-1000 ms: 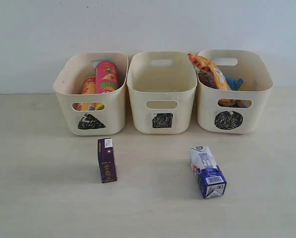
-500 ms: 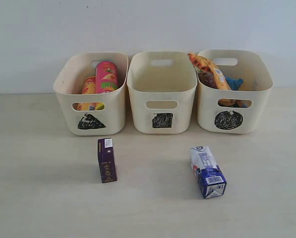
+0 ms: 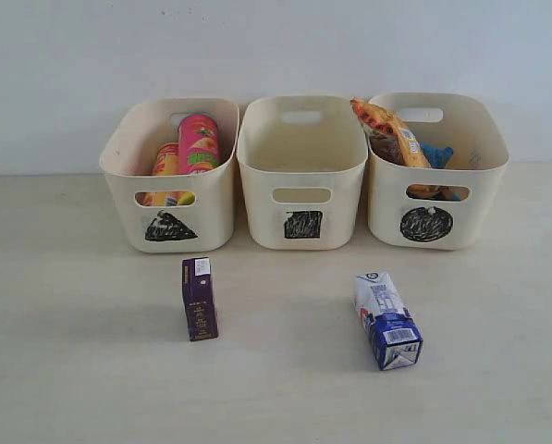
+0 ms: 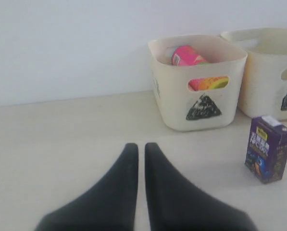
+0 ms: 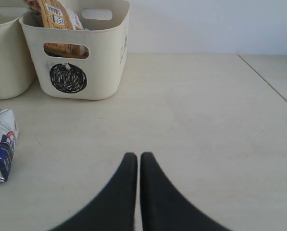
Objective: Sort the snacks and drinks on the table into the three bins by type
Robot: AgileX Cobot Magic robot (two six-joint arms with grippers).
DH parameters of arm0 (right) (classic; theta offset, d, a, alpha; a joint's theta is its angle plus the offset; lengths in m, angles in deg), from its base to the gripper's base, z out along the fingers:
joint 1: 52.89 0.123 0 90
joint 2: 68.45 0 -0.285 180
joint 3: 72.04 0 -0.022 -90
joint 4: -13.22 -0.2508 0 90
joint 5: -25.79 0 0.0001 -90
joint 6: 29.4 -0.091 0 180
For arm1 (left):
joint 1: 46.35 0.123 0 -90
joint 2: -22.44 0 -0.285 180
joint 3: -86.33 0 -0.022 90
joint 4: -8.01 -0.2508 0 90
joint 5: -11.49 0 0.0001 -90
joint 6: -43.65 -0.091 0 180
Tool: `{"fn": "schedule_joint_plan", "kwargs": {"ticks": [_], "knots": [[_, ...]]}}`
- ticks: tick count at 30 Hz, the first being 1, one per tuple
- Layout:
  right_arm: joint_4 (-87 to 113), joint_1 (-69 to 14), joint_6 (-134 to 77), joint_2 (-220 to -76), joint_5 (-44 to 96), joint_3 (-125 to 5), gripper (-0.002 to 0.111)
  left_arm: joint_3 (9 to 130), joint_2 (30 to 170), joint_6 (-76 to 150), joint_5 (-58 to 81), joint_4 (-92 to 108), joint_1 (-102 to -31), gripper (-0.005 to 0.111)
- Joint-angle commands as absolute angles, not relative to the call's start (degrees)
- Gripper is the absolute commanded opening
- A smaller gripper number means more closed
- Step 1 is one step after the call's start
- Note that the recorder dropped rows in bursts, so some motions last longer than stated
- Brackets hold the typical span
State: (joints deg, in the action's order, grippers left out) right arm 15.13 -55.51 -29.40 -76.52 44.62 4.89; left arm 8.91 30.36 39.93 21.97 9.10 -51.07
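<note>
Bins stand close together, the square-marked bin looking empty between triangle bin and circle bin, so a drink could drop next door. On the table, the upright purple carton may topple and the lying white-and-blue carton skid if left gripper and right gripper arrive pressed together as now.

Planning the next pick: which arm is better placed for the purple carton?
Left, probably. The purple carton stands left of centre, in the left wrist view beyond the shut left pincer; the right wrist view shows the white carton instead.
</note>
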Motion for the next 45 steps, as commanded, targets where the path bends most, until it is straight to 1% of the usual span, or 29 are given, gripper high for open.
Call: {"fn": "schedule_joint_plan", "kwargs": {"ticks": [1,9,14,17,22,25,27,34,41,42,45], "knots": [[15.0,-55.8,-29.4,-76.2,44.5,5.2,0.0,9.1,30.2,44.0,16.0,11.2,-51.0,0.004],[15.0,-55.8,-29.4,-76.2,44.5,5.2,0.0,9.1,30.2,49.7,-1.3,12.6,-51.0,0.004],[15.0,-55.8,-29.4,-76.2,44.5,5.2,0.0,9.1,30.6,59.3,-13.1,16.6,-51.0,0.004],[15.0,-55.8,-29.4,-76.2,44.5,5.2,0.0,12.2,34.7,61.0,-13.9,18.5,-51.0,0.004],[15.0,-55.8,-29.4,-76.2,44.5,5.2,0.0,20.4,47.5,61.0,-12.1,18.5,-51.0,0.004],[15.0,-55.8,-29.4,-76.2,44.5,5.2,0.0,26.8,55.6,61.0,-8.2,18.1,-51.0,0.004],[15.0,-55.8,-29.4,-76.2,44.5,5.2,0.0,31.7,61.4,59.9,-4.0,12.8,-51.0,0.004],[15.0,-55.8,-29.4,-76.2,44.5,5.2,0.0,46.3,78.5,57.6,16.9,0.7,-51.0,0.004],[15.0,-55.8,-29.4,-76.2,44.5,5.2,0.0,54.5,89.2,48.7,33.3,1.4,-52.5,0.004],[15.0,-55.8,-29.4,-76.2,44.5,5.2,0.0,56.6,91.1,44.2,39.3,4.0,-54.0,0.004],[15.0,-55.8,-29.4,-76.2,44.5,5.2,0.0,60.5,93.9,35.7,47.8,12.1,-56.8,0.004]]}}
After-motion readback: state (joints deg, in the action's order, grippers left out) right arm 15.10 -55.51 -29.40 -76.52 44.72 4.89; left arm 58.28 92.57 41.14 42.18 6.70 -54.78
